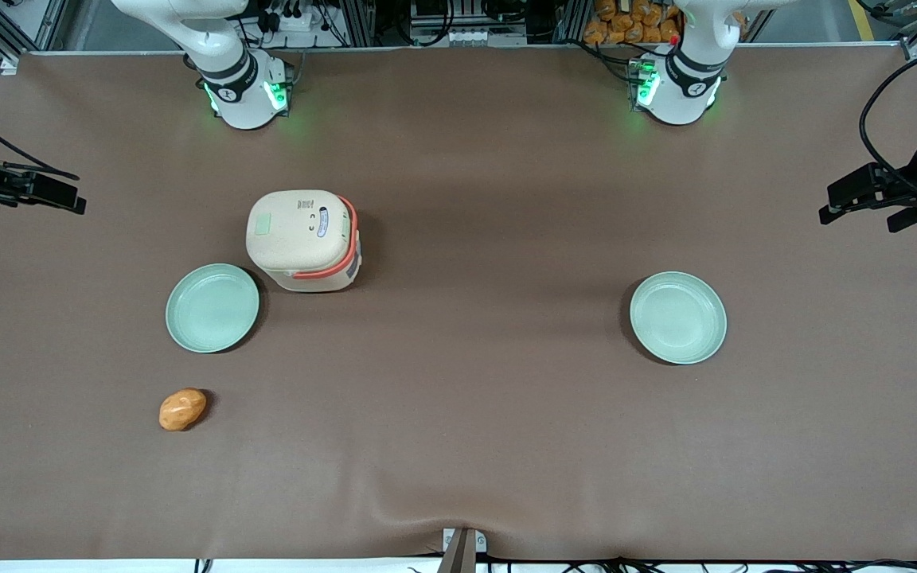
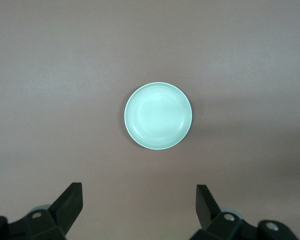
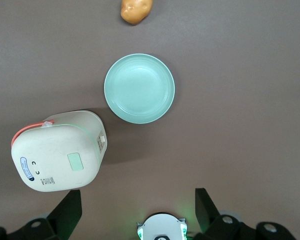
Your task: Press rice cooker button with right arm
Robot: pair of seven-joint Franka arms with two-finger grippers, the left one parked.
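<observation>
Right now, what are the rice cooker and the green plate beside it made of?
The rice cooker looks like matte cream plastic: smooth rounded corners, no shine, and a coral-orange band that seems plastic or rubbery. The green plate beside it has a soft gloss and a faintly ringed face, so plastic or glazed ceramic; I can't tell which. The claw hangs open high above them, touching neither.

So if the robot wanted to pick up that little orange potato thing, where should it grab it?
Probably across the narrow middle of the potato, coming straight down from above. It lies flat on the table, longer one way than the other, with bare cloth all around, so the fingers could close on its shorter width. The pincer is open, high above the rice cooker and the nearby plate.
</observation>
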